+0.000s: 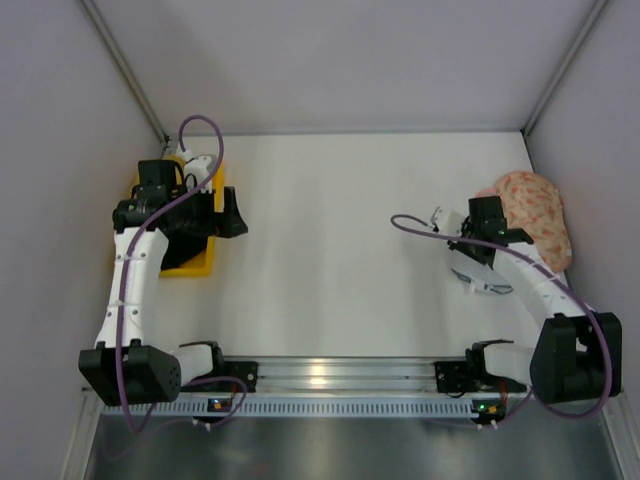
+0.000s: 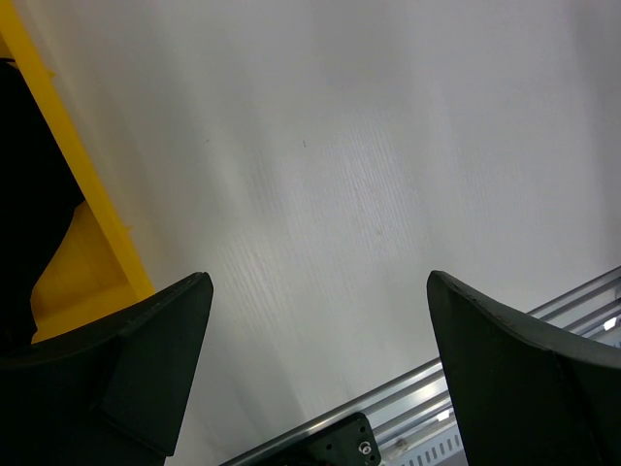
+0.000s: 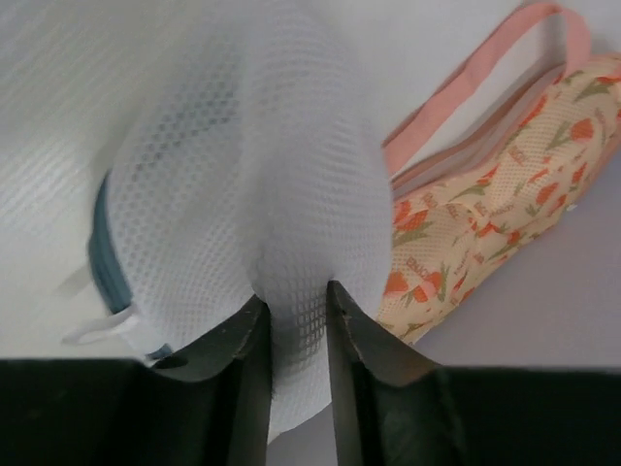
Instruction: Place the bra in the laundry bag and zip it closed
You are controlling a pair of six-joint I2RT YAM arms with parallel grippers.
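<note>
Tray [image 1: 190,264] at the table's [image 1: 330,260] left edge; laundry bag [image 1: 472,278] at right, floral bra [image 1: 535,215] just behind it.

Two grippers: left [image 2: 318,282], right [image 3: 296,296]. One mesh bag [image 3: 243,175], pinched between the right jaws. One floral bra [image 3: 485,214], just right of them. One yellow tray [image 2: 97,209], left of the left jaws, holding one black cloth [image 2: 29,194].

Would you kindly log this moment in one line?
right gripper shut on laundry bag | left gripper open, beside yellow tray | floral bra beside bag
</note>
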